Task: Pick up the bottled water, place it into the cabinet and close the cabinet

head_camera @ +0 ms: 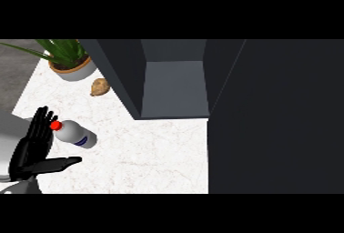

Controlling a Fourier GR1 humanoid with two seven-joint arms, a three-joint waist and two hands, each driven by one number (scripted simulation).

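One bottled water [75, 133] stands upright on the counter [154, 154], red cap touching the straight fingers of my left robot hand [35, 152], which is open. Blue label, unreadable. One cabinet [171, 79] stands open. One potted plant [70, 61]; one brownish item [99, 87] beside it.
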